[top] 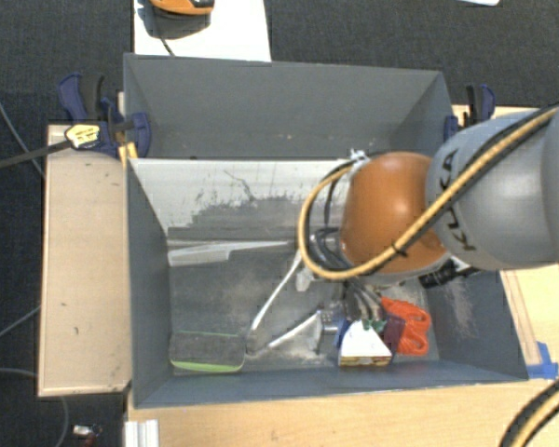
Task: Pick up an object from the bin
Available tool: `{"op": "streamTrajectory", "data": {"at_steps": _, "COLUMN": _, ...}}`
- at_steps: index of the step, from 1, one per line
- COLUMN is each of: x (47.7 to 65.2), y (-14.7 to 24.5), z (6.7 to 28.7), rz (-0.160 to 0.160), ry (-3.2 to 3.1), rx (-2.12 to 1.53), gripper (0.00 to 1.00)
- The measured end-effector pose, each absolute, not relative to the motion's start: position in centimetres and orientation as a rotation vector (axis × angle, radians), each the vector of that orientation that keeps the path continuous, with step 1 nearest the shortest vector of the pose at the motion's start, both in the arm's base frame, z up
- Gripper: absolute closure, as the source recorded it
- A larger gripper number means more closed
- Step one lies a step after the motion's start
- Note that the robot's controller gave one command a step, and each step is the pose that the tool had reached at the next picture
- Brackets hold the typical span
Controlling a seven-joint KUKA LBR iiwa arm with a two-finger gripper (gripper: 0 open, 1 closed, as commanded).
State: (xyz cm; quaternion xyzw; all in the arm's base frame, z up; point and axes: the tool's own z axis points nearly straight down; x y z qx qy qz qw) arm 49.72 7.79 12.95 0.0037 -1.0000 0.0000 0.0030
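Note:
My gripper hangs low near the bin's front right, mostly hidden under the arm's orange dome. Just below it lies a small white package with blue and yellow edges. Orange-handled scissors lie right of the gripper, against that package. Metal tongs lie to its left, their arms spreading toward the back right; the near end reaches the gripper. Whether anything is gripped is hidden.
A grey pad with a green edge lies at the front left corner. A pale clear strip rests at the foot of the back wall on the left. The arm comes in over the bin's right side.

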Motion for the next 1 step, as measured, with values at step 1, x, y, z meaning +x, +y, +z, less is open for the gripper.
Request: {"op": "streamTrajectory", "data": {"at_steps": 1, "x": 49.93, "y": 7.76, "z": 13.33, "rz": -0.002, "ry": -3.143, "rx": 0.005, "gripper": 0.0}}
